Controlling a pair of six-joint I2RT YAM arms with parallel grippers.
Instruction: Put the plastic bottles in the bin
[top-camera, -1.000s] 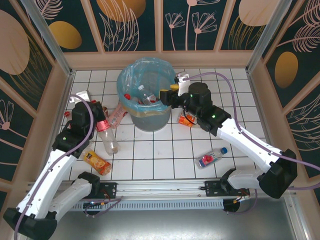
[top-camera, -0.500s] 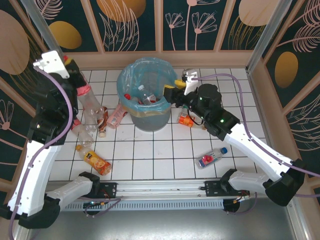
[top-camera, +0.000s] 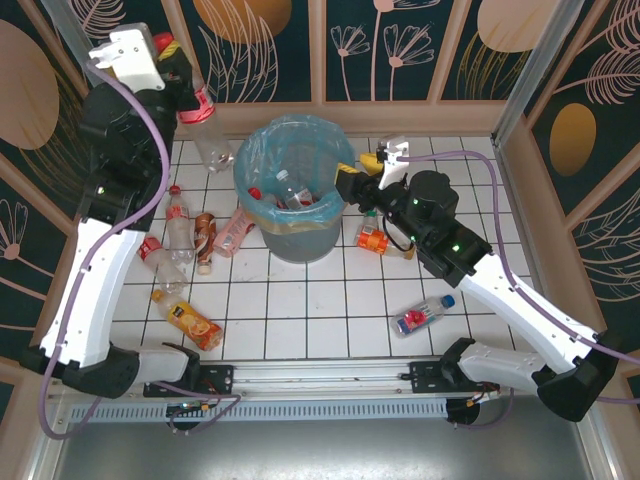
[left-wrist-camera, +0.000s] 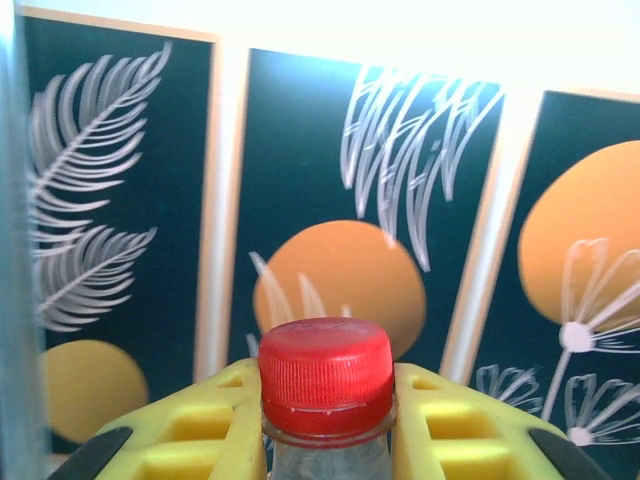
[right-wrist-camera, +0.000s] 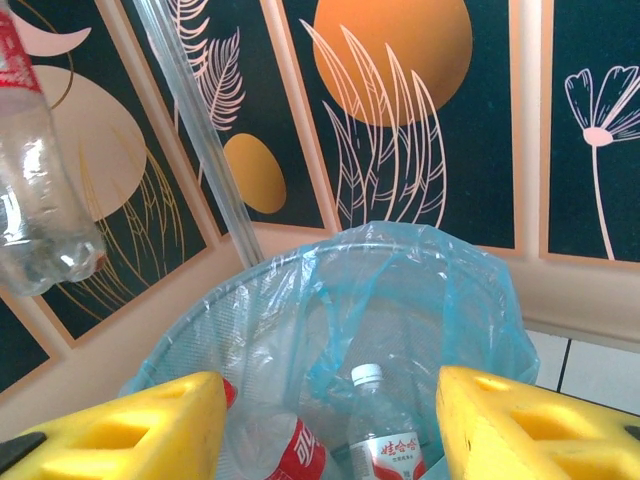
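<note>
A clear red-capped bottle (top-camera: 207, 135) hangs high to the left of the bin (top-camera: 293, 243), its neck clenched in the left pincer (left-wrist-camera: 325, 430). The right pincer (right-wrist-camera: 330, 420) hovers at the bin's right rim, released and empty. Inside the bin lies a white-capped bottle (right-wrist-camera: 384, 440) whose red label bears Chinese characters. Loose bottles (top-camera: 178, 228) lie on the desk (top-camera: 300, 320) either side of the bin.

Bottle (left-wrist-camera: 325, 462) clear glossy plastic, ribbed cap (left-wrist-camera: 326, 375) — bin liner (right-wrist-camera: 400, 290) thin translucent film; table (top-camera: 300, 310) probably glazed tile.

Left tool (top-camera: 168, 50) gripping clear bottle (top-camera: 212, 145) aloft, seemingly left of bin (top-camera: 300, 243)
</note>
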